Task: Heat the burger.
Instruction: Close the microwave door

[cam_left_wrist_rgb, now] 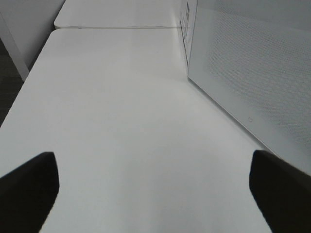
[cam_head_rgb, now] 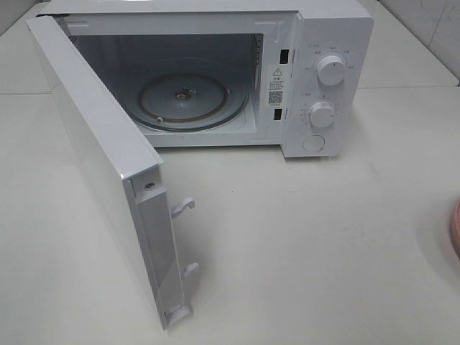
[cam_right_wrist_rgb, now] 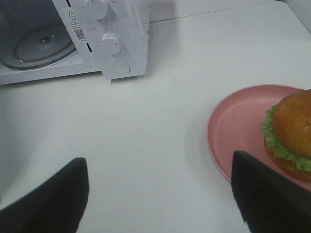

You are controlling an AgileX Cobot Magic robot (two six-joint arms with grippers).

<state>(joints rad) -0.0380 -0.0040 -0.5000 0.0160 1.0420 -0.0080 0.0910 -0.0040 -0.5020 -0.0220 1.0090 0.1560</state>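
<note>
The burger [cam_right_wrist_rgb: 294, 131], with a golden-brown bun and green lettuce, sits on a round pink plate [cam_right_wrist_rgb: 238, 121] on the white table, cut off by the edge of the right wrist view. My right gripper [cam_right_wrist_rgb: 159, 165] hovers open above the table beside the plate, with nothing between its fingers. The white microwave [cam_head_rgb: 316, 79] stands at the back with its door [cam_head_rgb: 100, 158] swung wide open and its glass turntable [cam_head_rgb: 190, 100] bare. My left gripper [cam_left_wrist_rgb: 153, 165] is open over bare table next to the microwave door [cam_left_wrist_rgb: 252, 63]. Neither gripper shows in the exterior high view.
Only a sliver of the pink plate [cam_head_rgb: 456, 230] shows at the right edge of the exterior high view. Two white knobs [cam_head_rgb: 330, 70] and a round button are on the microwave's right panel. The open door juts far forward over the left of the table.
</note>
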